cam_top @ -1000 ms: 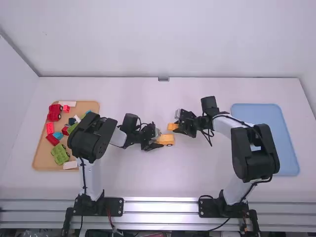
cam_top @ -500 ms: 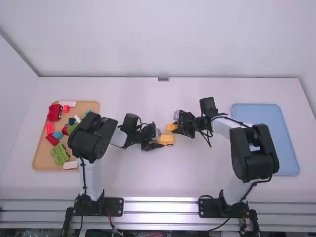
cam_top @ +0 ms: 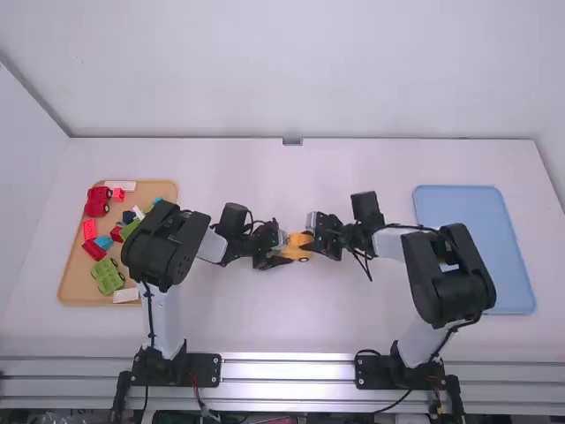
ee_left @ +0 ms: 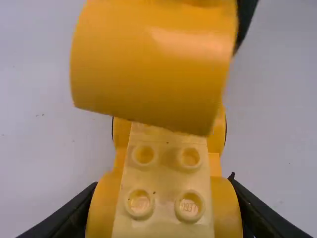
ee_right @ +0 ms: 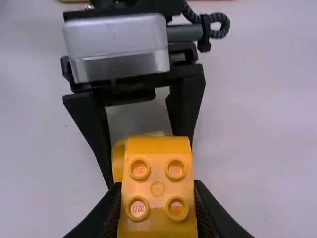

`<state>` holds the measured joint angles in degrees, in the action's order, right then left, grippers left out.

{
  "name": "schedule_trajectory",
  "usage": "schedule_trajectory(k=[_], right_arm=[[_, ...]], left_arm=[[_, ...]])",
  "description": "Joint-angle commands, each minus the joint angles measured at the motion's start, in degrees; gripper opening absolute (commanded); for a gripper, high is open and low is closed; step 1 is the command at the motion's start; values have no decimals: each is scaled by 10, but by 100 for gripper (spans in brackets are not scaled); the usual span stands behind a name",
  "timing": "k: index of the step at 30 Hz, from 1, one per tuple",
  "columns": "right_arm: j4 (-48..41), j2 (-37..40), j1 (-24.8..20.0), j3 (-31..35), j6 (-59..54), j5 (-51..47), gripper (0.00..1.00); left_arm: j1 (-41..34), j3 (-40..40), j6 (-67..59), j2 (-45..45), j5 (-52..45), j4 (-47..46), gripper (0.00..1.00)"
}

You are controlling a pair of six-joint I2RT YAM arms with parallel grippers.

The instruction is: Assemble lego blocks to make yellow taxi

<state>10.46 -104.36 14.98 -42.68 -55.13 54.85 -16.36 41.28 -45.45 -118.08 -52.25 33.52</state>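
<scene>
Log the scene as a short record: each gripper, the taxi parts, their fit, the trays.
left gripper: shut on wheeled yellow base
right gripper: shut on yellow block, studs up
fit: block over part of base, slightly askew; contact cannot be told
base studs: four visible
tan tray: left side of table, holding red, green, blue and white pieces
blue tray: right side of table
</scene>
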Motion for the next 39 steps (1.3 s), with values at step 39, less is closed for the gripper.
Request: schedule_trajectory(k=[39], right_arm=[[-90, -83, 20, -84, -95, 6, 16]], left_arm=[[-5, -4, 2, -10, -28, -2, 35]])
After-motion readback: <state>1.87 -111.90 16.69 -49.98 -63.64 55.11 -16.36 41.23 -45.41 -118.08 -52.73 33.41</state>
